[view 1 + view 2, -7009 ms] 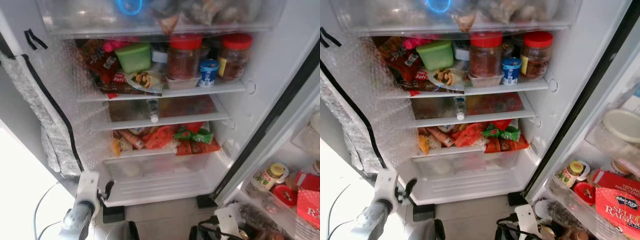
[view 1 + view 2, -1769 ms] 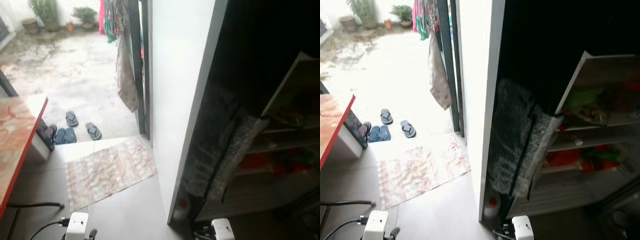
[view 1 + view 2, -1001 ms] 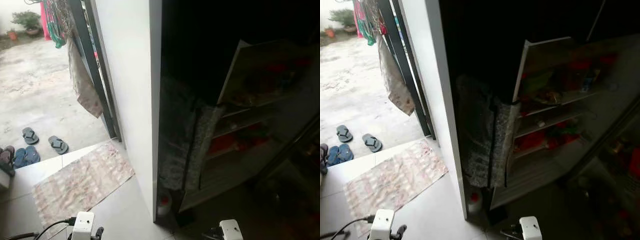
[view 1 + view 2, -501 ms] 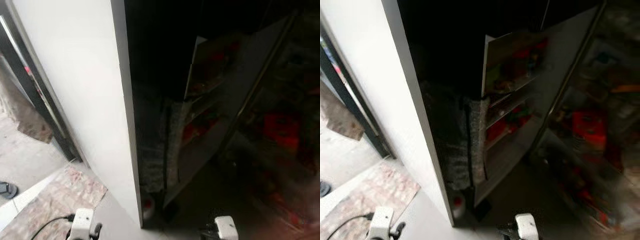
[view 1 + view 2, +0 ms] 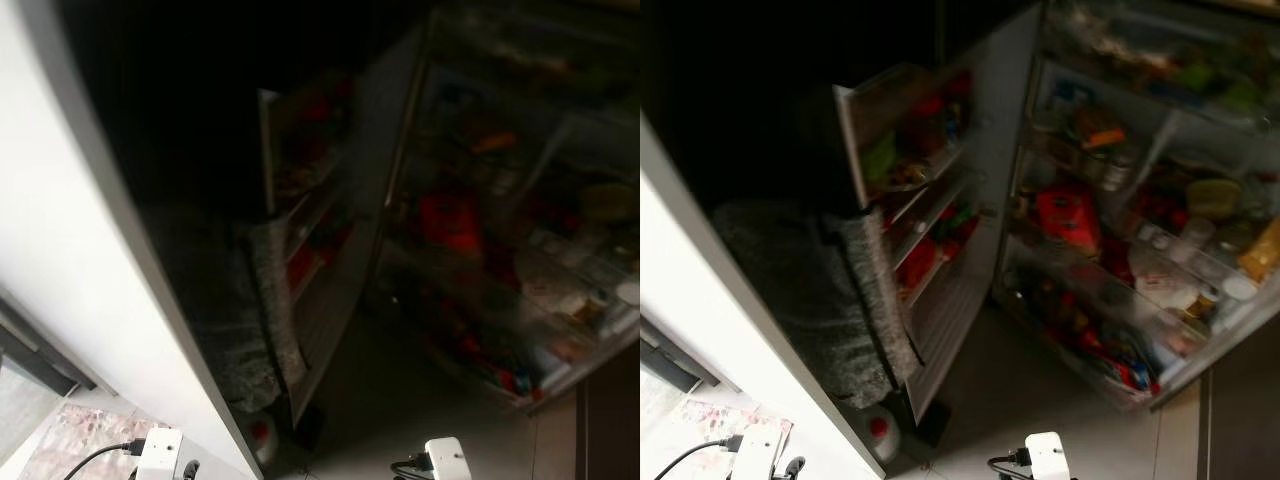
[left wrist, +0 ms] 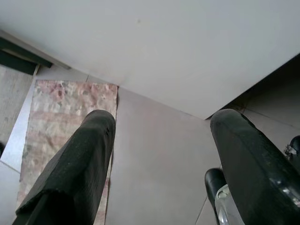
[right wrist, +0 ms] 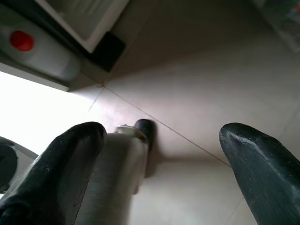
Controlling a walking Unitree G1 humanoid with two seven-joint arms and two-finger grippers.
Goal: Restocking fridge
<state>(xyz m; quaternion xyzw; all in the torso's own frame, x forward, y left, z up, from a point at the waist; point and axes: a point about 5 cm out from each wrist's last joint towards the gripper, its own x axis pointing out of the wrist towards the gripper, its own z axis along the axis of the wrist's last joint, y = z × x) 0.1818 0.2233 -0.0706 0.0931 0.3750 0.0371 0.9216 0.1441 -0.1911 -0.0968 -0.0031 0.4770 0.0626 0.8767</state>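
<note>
The open fridge stands ahead in dim light, with food on its inner shelves. Its swung-out door on the right holds jars, tubs and a red packet in its racks. Both arms hang low, their white wrist units at the bottom edge: left arm, right arm. My left gripper is open over the floor tiles with nothing between its fingers. My right gripper is open too, above bare tiles near the fridge's foot.
A white panel rises close on the left, with grey bubble wrap hanging beside the fridge. A white bottle with a red cap stands on the floor at the fridge's corner. A patterned rug lies to the left.
The whole view has swung right: the yard, sandals and most of the rug have left the picture, and the fridge door's racks have come in. Both grippers stay open and low.
</note>
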